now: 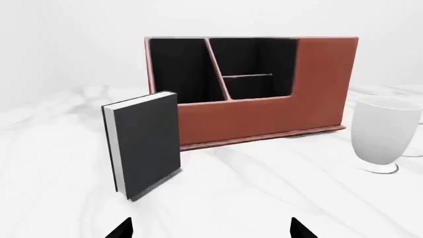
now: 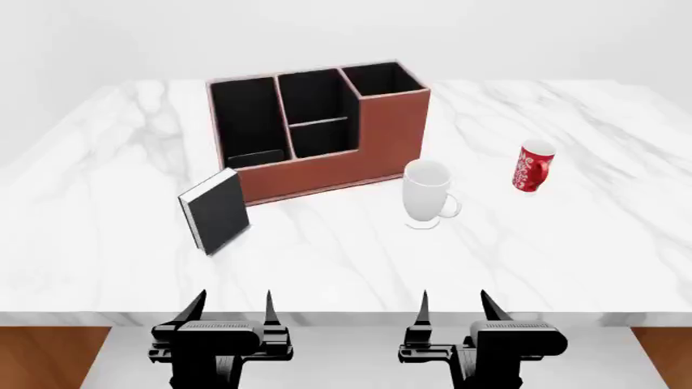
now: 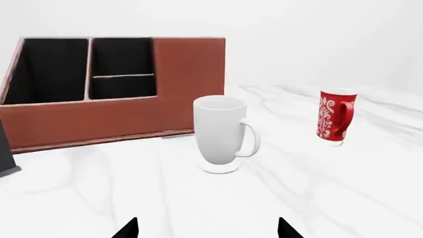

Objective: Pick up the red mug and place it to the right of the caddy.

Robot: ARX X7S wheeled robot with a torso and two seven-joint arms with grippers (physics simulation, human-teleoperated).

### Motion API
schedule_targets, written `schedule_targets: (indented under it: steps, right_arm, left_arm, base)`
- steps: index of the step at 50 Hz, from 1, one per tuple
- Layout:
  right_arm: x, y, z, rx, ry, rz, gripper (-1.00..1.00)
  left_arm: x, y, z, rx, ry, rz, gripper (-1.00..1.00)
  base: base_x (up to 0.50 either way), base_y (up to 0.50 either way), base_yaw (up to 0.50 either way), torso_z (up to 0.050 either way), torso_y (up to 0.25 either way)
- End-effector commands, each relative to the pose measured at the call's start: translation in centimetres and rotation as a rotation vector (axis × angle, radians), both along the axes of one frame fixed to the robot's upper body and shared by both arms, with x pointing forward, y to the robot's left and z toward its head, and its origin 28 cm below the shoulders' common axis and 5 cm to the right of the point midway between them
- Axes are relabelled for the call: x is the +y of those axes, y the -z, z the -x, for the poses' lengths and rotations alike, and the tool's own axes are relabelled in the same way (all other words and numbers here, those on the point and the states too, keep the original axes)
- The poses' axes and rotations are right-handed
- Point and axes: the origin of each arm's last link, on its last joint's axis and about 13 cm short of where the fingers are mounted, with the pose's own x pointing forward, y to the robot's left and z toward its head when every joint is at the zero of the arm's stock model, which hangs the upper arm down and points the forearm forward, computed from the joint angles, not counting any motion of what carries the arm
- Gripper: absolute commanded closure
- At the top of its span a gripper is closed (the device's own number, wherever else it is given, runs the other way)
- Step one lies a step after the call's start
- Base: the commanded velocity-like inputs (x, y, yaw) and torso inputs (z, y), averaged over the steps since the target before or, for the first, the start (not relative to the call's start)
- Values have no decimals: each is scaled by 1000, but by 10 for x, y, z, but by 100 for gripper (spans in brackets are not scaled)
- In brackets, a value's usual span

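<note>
Marble bench (image 2: 605,243): red mug (image 2: 532,168) upright, right of white mug (image 2: 426,193) and caddy (image 2: 313,130); left fingers (image 2: 229,306) and right fingers (image 2: 454,305) both spread, grasping nothing.

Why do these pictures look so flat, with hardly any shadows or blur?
Head view: even light, only faint shadows under the white mug and red mug. Left wrist view: the black book is sharp, no glare. Right wrist view: the caddy compartments read solid black.
</note>
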Motion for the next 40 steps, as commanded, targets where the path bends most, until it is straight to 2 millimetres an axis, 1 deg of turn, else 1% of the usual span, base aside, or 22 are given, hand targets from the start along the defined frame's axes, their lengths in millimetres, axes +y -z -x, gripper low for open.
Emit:
schedule_targets:
  steps: [1, 7, 11, 40]
  right_arm:
    - [1, 2, 3, -6, -10, 16, -100]
    - [4, 2, 5, -25, -25, 51, -100]
    - [4, 1, 6, -22, -43, 43, -100]
    - [1, 1, 4, -9, -27, 39, -100]
  left_arm:
    - [-1, 0, 0, 1, 6, -3, -100]
    - [0, 0, -1, 17, 3, 12, -100]
    - [1, 1, -1, 19, 2, 10, -100]
    - [1, 0, -1, 28, 6, 13, -100]
  base:
    - [0, 0, 0, 0, 0]
    - [0, 0, 0, 0, 0]
    - [0, 0, 0, 0, 0]
    - [22, -500, 0, 0, 0]
